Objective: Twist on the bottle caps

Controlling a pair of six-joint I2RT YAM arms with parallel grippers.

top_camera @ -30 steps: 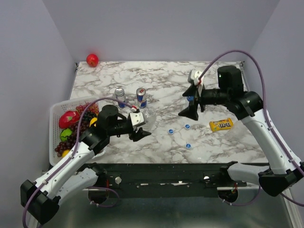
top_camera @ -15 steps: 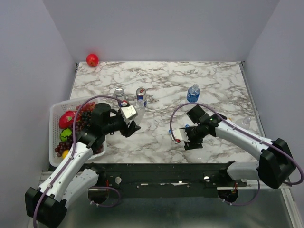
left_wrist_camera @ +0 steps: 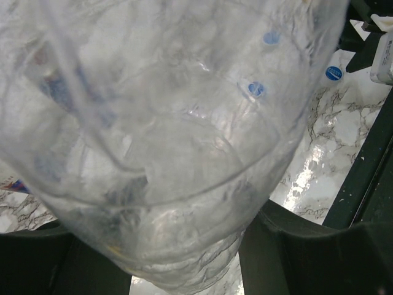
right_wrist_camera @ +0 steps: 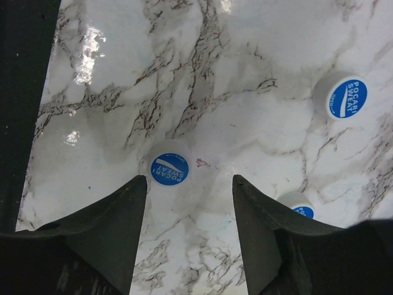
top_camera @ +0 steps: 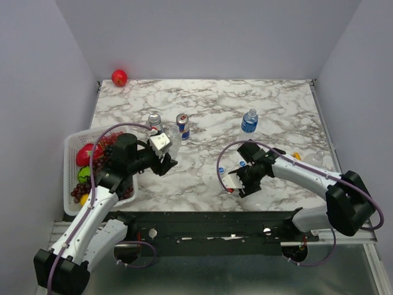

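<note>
A clear unlabelled bottle (left_wrist_camera: 172,141) fills the left wrist view, and my left gripper (left_wrist_camera: 184,258) is shut on its body. From above, that bottle (top_camera: 175,143) is held off the table by the left gripper (top_camera: 167,157), in front of the cans. My right gripper (right_wrist_camera: 189,187) points down at the marble, open with nothing between its fingers. One blue bottle cap (right_wrist_camera: 169,169) lies just past its left fingertip (right_wrist_camera: 136,190). Two more caps (right_wrist_camera: 341,96) (right_wrist_camera: 297,206) lie to the right. A blue-labelled bottle (top_camera: 249,121) stands upright behind the right gripper (top_camera: 238,182).
Two drink cans (top_camera: 182,125) (top_camera: 155,121) stand behind the held bottle. A white basket (top_camera: 70,153) of fruit sits at the left edge. A red ball (top_camera: 119,77) lies in the back left corner. A yellow candy bag (top_camera: 296,156) peeks out behind the right arm.
The right arm swung from the raised back right down to the front centre over the caps, and its jaws narrowed. The left arm drew the bottle back and to the left.
</note>
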